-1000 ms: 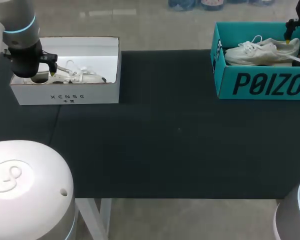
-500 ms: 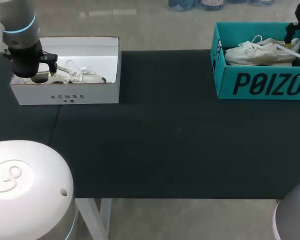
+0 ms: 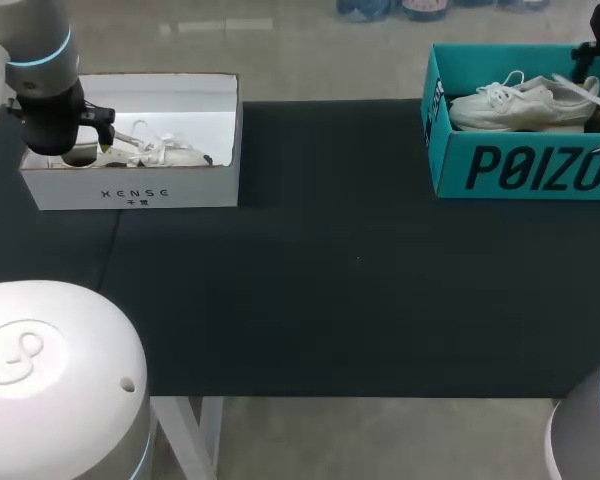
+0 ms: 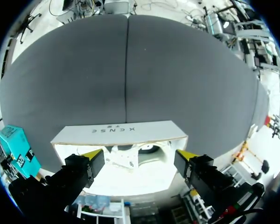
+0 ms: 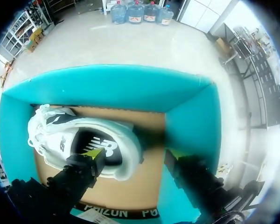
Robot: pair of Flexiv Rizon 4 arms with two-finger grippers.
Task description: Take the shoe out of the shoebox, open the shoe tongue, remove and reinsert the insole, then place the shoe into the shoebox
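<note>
A white sneaker (image 3: 515, 105) stands upright in the teal shoebox (image 3: 520, 165) at the table's far right. My right gripper (image 3: 586, 68) hangs over its heel end. In the right wrist view that gripper (image 5: 133, 156) is open: one fingertip (image 5: 91, 154) stands over the sneaker's (image 5: 84, 135) dark heel opening, the other outside the heel above the teal box's (image 5: 107, 86) floor. At far left a white shoebox (image 3: 130, 190) holds another pale shoe (image 3: 165, 153). My left gripper (image 3: 95, 150) hovers over that box's left end, open wide (image 4: 140, 156) above the shoe (image 4: 130, 156).
Black cloth (image 3: 330, 280) covers the table between the two boxes. The white box (image 4: 116, 133) shows below my left gripper, with the teal box (image 4: 14, 144) off to its side. Both arms' pale bases fill the near corners of the head view.
My right gripper has shifted a little farther toward the shoe's heel end, and its fingers stand slightly closer together. The left arm has not moved.
</note>
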